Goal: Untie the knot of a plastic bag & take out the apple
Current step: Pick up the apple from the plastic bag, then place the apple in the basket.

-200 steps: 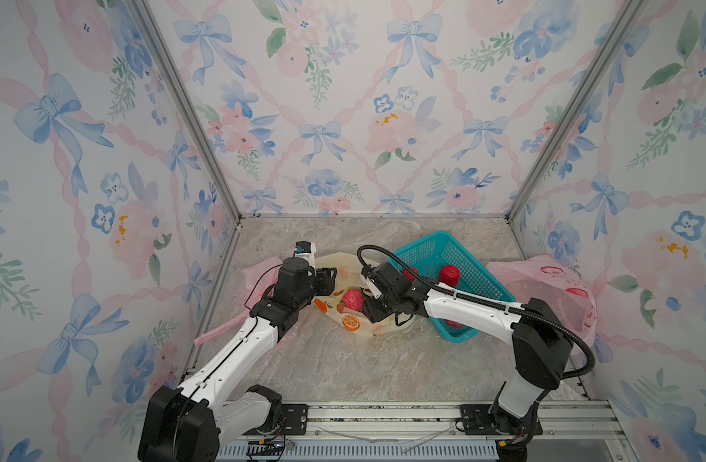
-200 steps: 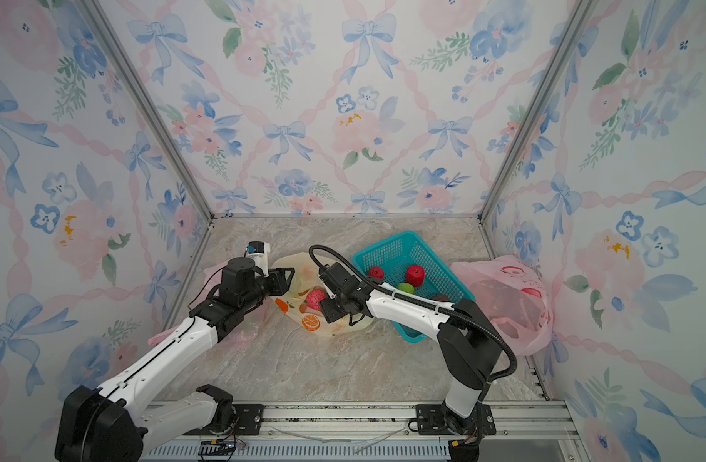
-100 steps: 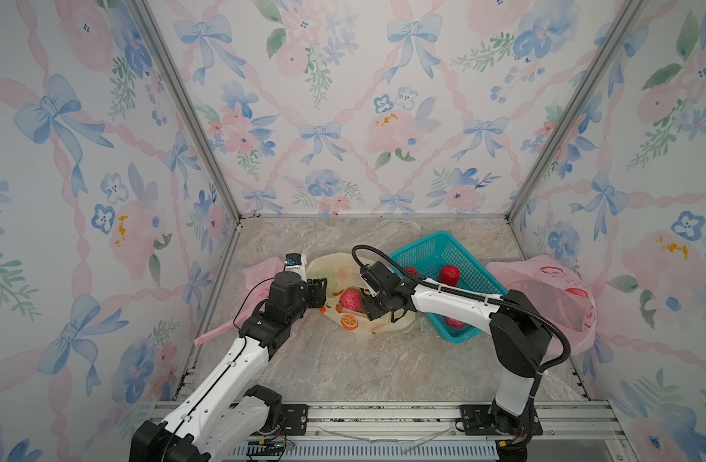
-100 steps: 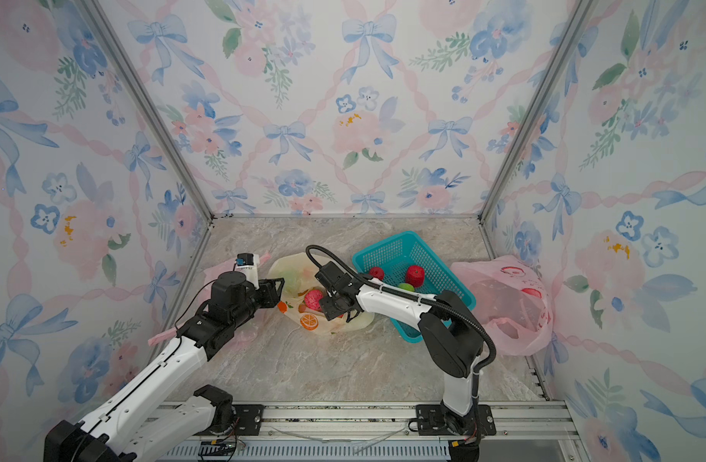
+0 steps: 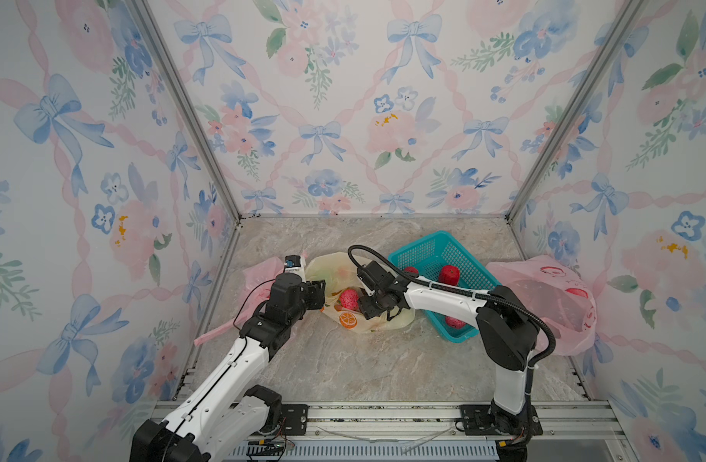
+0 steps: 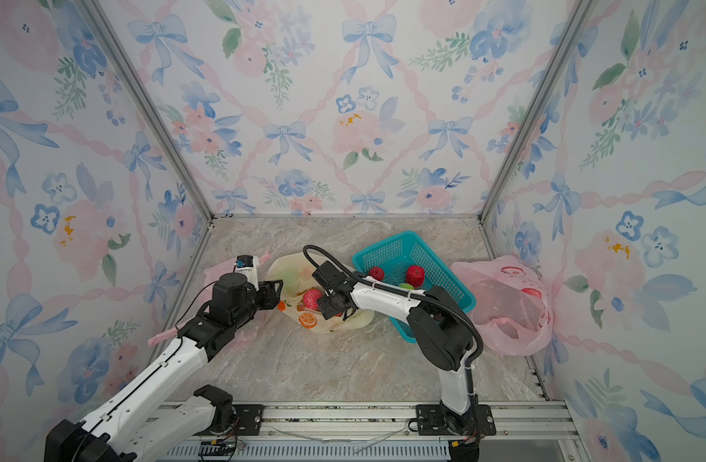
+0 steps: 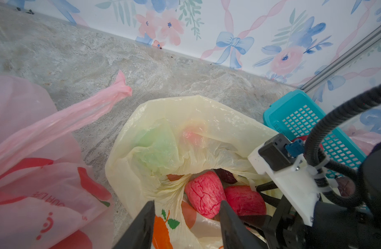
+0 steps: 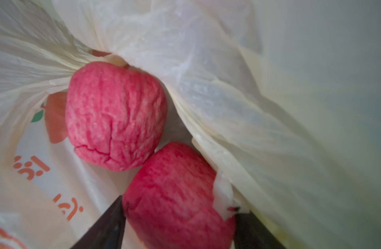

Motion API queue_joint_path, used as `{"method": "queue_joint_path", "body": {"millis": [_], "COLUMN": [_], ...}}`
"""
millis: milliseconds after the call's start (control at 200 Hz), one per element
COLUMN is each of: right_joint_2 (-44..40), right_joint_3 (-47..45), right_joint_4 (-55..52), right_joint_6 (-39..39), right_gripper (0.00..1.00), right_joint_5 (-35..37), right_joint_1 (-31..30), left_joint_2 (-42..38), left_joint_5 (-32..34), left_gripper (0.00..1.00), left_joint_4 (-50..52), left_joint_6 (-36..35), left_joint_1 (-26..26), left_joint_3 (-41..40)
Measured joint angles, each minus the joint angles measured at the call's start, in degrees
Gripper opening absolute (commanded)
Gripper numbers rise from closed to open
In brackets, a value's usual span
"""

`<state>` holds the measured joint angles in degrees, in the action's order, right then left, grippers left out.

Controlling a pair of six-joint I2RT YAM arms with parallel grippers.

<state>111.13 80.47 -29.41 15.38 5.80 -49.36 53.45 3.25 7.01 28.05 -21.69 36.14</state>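
The pale yellow plastic bag (image 5: 335,272) (image 6: 291,272) (image 7: 163,133) lies mid-table with its mouth gaping and no knot showing. Two red apples lie in the mouth. The wrinkled apple (image 5: 347,298) (image 6: 311,298) (image 7: 203,194) (image 8: 114,120) lies loose. The second apple (image 8: 178,194) (image 7: 245,200) sits between the jaws of my right gripper (image 8: 178,207) (image 5: 367,308) (image 6: 327,308), both fingers against its sides. My left gripper (image 7: 187,203) (image 5: 319,294) (image 6: 277,294) stands open just above the bag's printed near edge, holding nothing.
A teal basket (image 5: 423,250) (image 6: 383,248) (image 7: 293,112) with red and green fruit stands right of the bag, behind my right arm. One pink bag (image 5: 543,304) slumps at the right wall. Another pink bag (image 5: 259,272) (image 7: 34,172) lies at the left wall.
My left arm has sunk lower, and its gripper has shifted slightly toward the front of the bag. My right gripper has stayed in the bag's mouth around the apple.
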Motion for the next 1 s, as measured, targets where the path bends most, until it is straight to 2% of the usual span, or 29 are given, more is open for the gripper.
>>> {"method": "queue_joint_path", "body": {"millis": [230, 530, 800, 850, 1000], "right_joint_2": [-1.29, -13.77, -19.21, -20.48, -24.55], "right_joint_3": [-0.13, -0.37, -1.97, -1.99, -1.86], "right_joint_4": [0.00, 2.14, 7.96, 8.22, 7.93], "right_joint_6": [-0.04, -0.37, 2.86, 2.89, 1.11], "right_gripper": [0.46, 0.43, 0.43, 0.43, 0.44], "right_joint_5": [-2.19, -10.45, -23.26, -23.56, -19.87], "right_joint_1": [0.24, 2.80, 10.40, 12.35, 18.88], "left_joint_2": [0.00, 0.33, 2.01, 2.89, 5.75], "left_joint_5": [0.37, 1.51, 1.44, 1.38, 0.24], "left_gripper": [0.50, 0.48, 0.48, 0.52, 0.51], "left_joint_4": [0.00, 0.48, 0.72, 1.18, 2.69], "left_joint_6": [0.00, -0.11, -1.09, -1.25, -1.73], "left_joint_1": [0.00, 0.00, 0.00, 0.00, -0.02], "left_joint_3": [0.00, 0.00, 0.20, 0.59, 2.45]}}
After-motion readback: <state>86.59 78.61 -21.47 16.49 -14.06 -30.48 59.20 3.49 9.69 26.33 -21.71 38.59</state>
